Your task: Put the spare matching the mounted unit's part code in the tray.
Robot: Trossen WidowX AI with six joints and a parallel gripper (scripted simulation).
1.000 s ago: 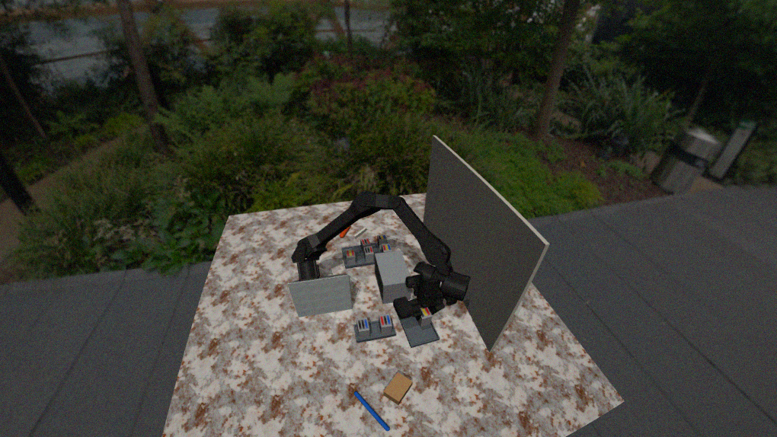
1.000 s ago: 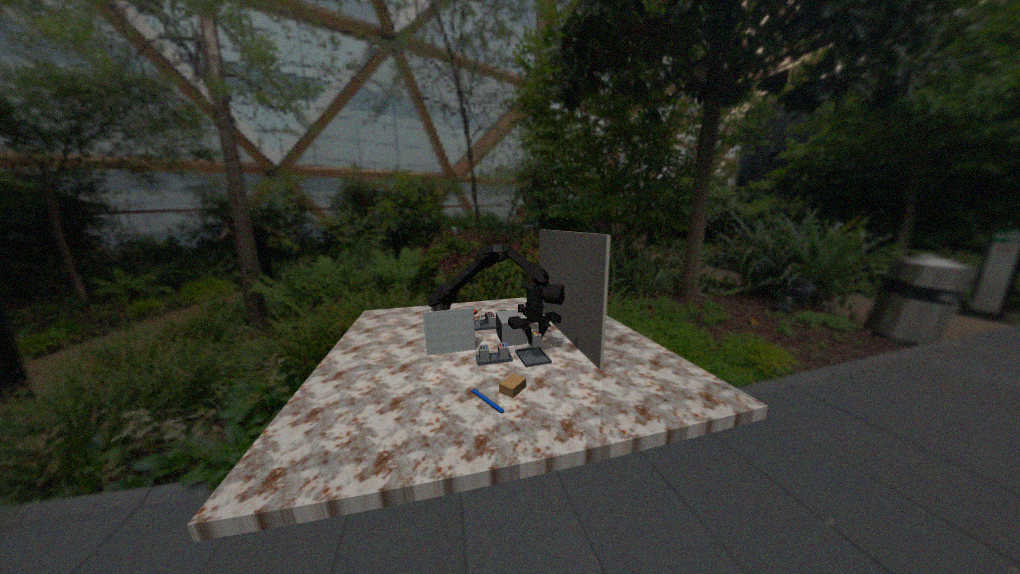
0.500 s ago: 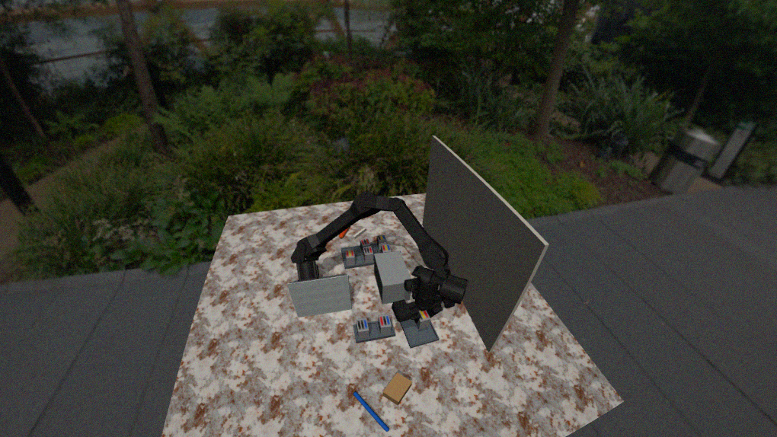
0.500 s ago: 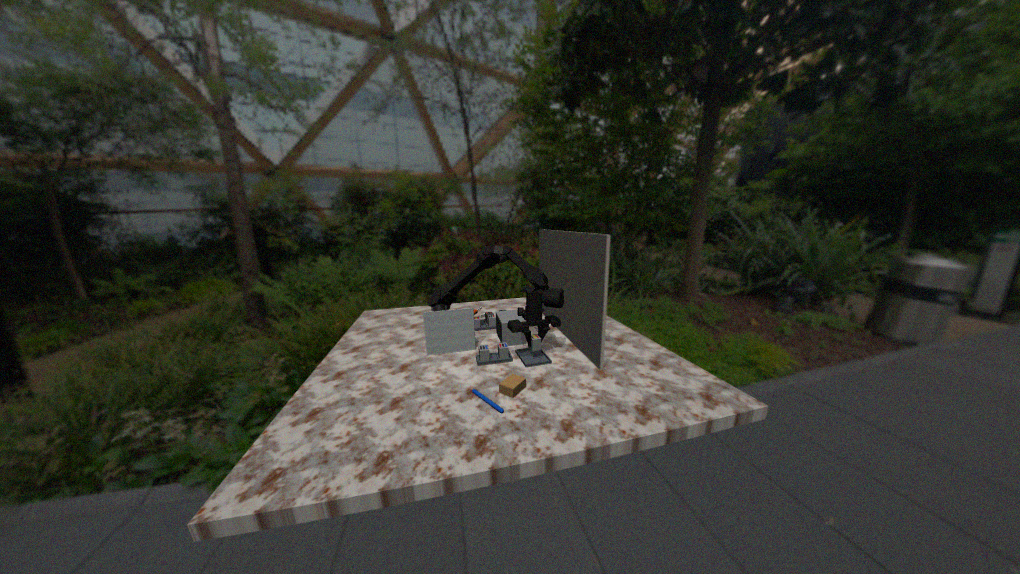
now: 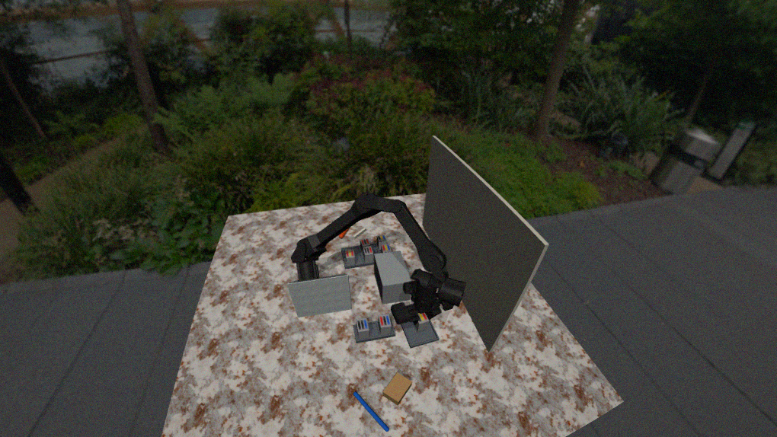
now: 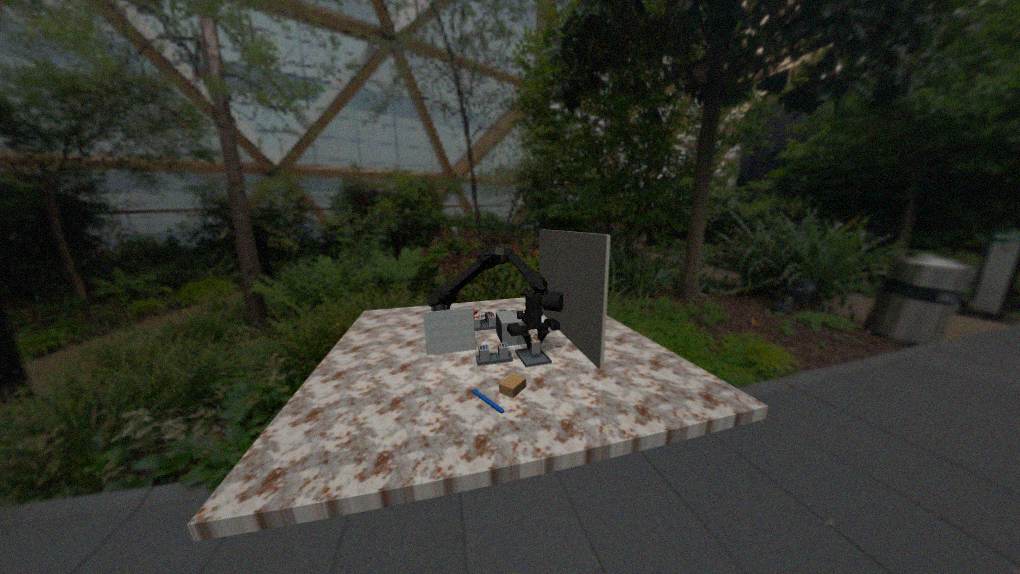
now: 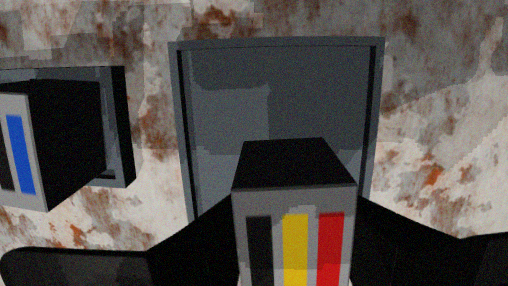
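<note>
My gripper point(image 5: 422, 315) point(image 7: 286, 198) is shut on a grey spare point(image 5: 423, 324) point(image 6: 535, 348) point(image 7: 295, 197) with black, yellow and red bars. The spare is upright, within the outline of the dark grey tray point(image 5: 414, 339) point(image 6: 525, 359) point(image 7: 280, 65). The fingers hide its lower part, and I cannot tell whether it touches the tray floor. A plain grey box point(image 5: 391, 267), possibly the mounted unit, stands behind the gripper. No code shows on its visible faces.
A rack point(image 5: 375, 337) left of the tray holds two spares point(image 5: 362, 325) point(image 5: 385, 323). A rear rack point(image 5: 358, 263) holds several more. A tall dark panel point(image 5: 478, 244) point(image 6: 574, 292) stands right, a low pale panel point(image 5: 320, 296) left. A brown block point(image 5: 398, 387) and blue stick point(image 5: 371, 411) lie in front.
</note>
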